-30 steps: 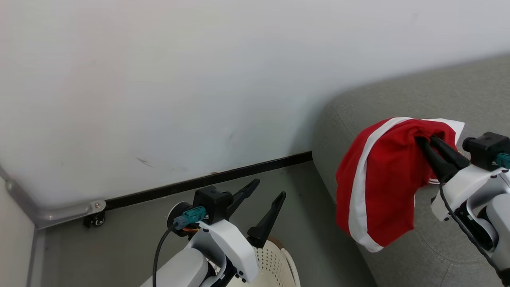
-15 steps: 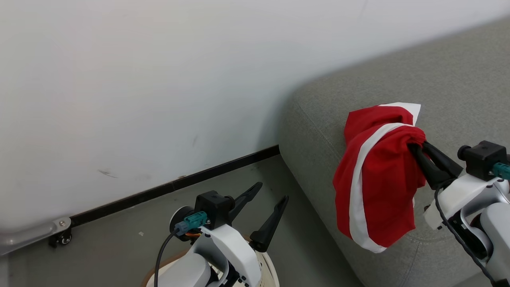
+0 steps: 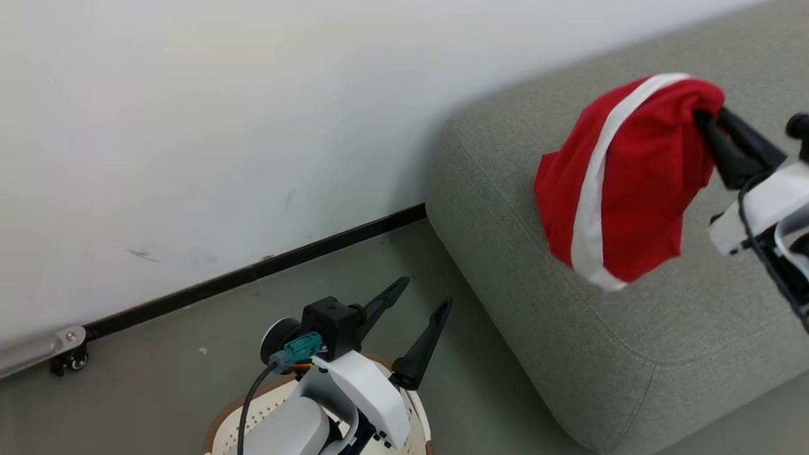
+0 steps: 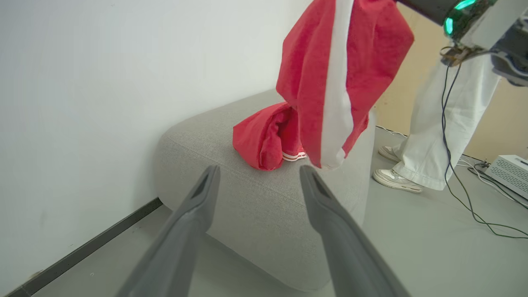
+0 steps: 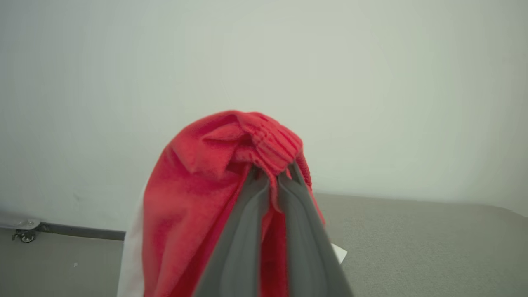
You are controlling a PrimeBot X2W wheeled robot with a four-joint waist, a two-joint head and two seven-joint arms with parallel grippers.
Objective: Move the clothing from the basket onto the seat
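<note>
Since the grip takes only its ribbed edge, the clothing (image 3: 632, 183) dangles below the clamped fingers of the right gripper (image 3: 705, 120), over the seat (image 3: 569, 354). Left gripper (image 3: 425, 294): fingers apart, empty, above the basket (image 3: 235, 422).

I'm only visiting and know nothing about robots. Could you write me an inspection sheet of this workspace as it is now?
Surface: grey sofa on a grey floor.
Job's things: one red garment hangs in the air over the sofa; a second garment lies on the sofa; basket stands on the floor under the left arm, its inside hidden.
Clutter: nothing seen.
Grippers: left gripper, jaws open and empty; right gripper, jaws shut on the hanging garment.
Cables: black cable on the left arm; loose cables on the floor.
Surroundings: white wall; a person's legs past the sofa; a white box on the floor.
</note>
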